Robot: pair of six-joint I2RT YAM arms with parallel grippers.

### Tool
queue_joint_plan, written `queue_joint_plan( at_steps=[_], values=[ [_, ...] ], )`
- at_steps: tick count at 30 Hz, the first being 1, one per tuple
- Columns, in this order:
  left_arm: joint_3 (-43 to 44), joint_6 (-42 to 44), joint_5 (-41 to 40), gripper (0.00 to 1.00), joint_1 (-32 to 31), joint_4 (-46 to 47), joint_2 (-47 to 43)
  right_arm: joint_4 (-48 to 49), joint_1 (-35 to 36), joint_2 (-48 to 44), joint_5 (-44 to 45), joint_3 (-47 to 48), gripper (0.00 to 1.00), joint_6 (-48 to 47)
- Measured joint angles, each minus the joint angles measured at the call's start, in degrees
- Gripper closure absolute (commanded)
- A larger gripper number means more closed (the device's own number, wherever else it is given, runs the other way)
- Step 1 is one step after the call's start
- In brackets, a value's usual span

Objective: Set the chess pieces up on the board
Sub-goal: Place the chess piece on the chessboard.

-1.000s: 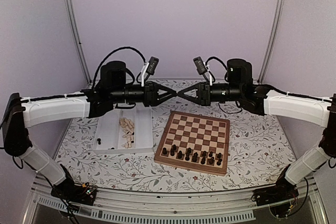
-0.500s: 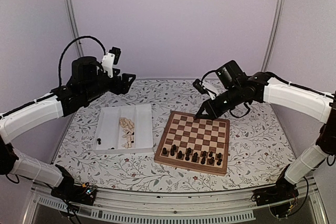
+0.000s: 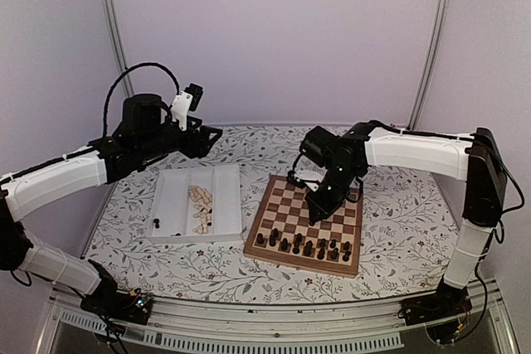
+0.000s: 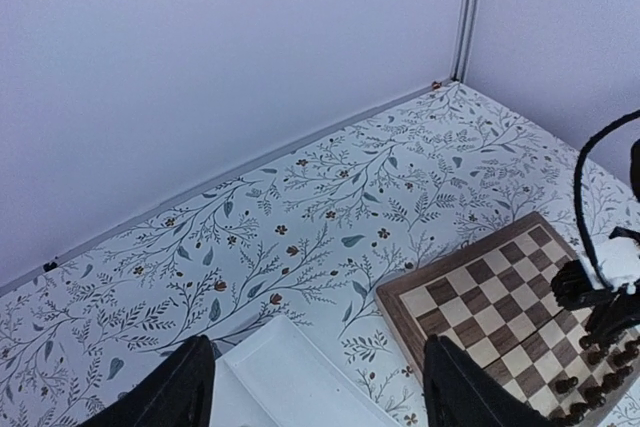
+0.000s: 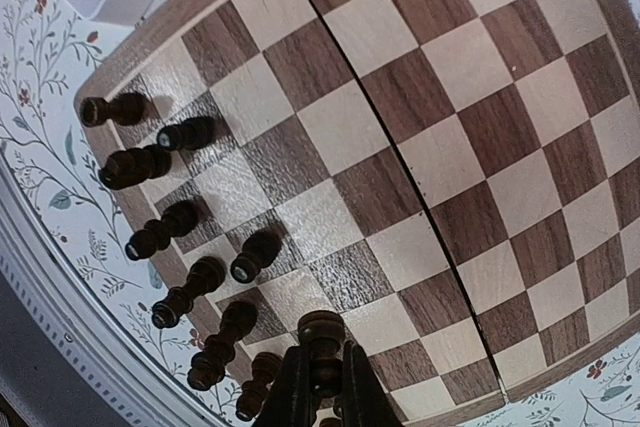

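Observation:
The board [image 3: 292, 195] lies right of centre, with several dark chess pieces [image 3: 303, 246] in a row along its near edge. My right gripper [image 3: 318, 211] hangs over the board's middle, shut on a dark chess piece [image 5: 322, 339]. In the right wrist view that piece sticks out between the fingertips of the right gripper [image 5: 322, 387], above squares just behind the standing dark pieces [image 5: 160, 162]. My left gripper [image 3: 214, 135] is raised above the tray's far end. In its wrist view the left gripper [image 4: 315, 392] is open and holds nothing, with the board [image 4: 470, 292] to its right.
A white three-compartment tray [image 3: 224, 184] lies left of the board. It holds a heap of pale pieces [image 3: 199, 205] and two loose dark ones [image 3: 157, 223]. The floral cloth [image 3: 398, 230] covers the table, and purple walls close in on three sides.
A second ago both grippers stood tip to tip high over the table. The left has since drawn back to the left and opened. The right has come down over the board with the dark piece.

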Motion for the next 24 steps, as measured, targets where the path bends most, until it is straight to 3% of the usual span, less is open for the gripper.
queue_joint_plan(
  at_steps=[24],
  values=[
    [0.0, 0.28, -0.15, 0.27, 0.0, -0.15, -0.02, -6.29, 4.79, 7.26, 1.62, 3.15, 0.93, -2.36]
  ],
)
